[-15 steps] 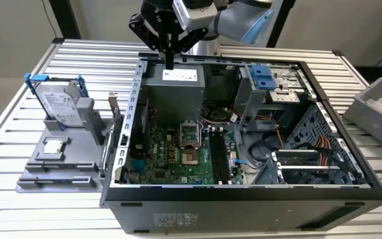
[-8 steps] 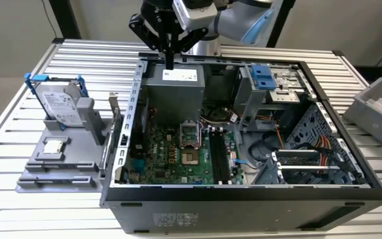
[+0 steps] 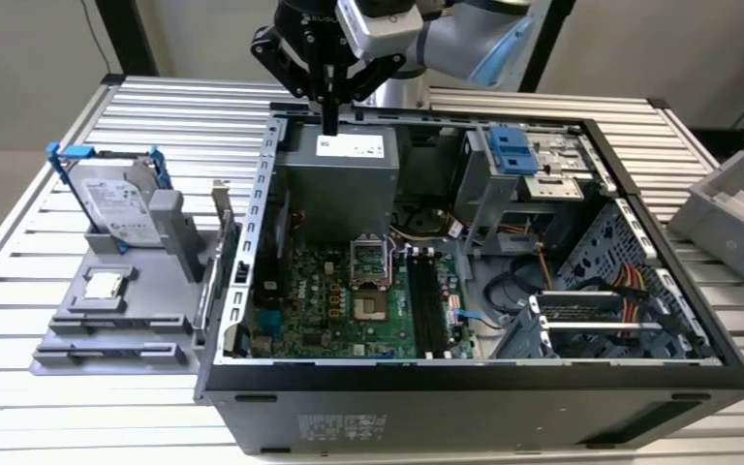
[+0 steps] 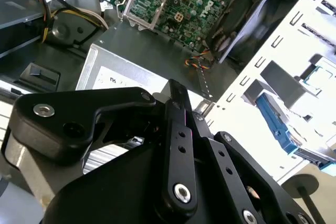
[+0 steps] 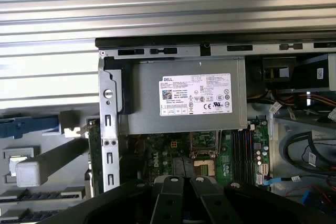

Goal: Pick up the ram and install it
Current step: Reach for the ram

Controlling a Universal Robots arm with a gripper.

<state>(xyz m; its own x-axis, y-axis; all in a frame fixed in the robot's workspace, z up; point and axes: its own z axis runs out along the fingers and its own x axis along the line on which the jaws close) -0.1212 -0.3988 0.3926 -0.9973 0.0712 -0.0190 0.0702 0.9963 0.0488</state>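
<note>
In the exterior view the gripper (image 3: 330,126) hangs above the power supply (image 3: 341,170) at the far end of the open case (image 3: 476,407). Its fingers are drawn together, and nothing can be made out between them. The ram (image 3: 111,352) is taken to be the dark strip in a groove of the grey holder (image 3: 175,228) on the table (image 3: 11,281), well apart from the gripper; it is too small for certainty. Such a thin stick could be tilted or dropped if pinched off-centre. The hard drive (image 3: 120,208) and square chip (image 3: 105,284) on the same holder could be knocked.

In the second wrist view a dark fan (image 4: 247,9) and its wires (image 4: 197,61) are seen beyond the fingers.

In the first wrist view the long slots (image 5: 241,150) are flanked by cables (image 5: 310,150), which could be snagged. The case wall (image 5: 107,129) stands between holder and slots.
</note>
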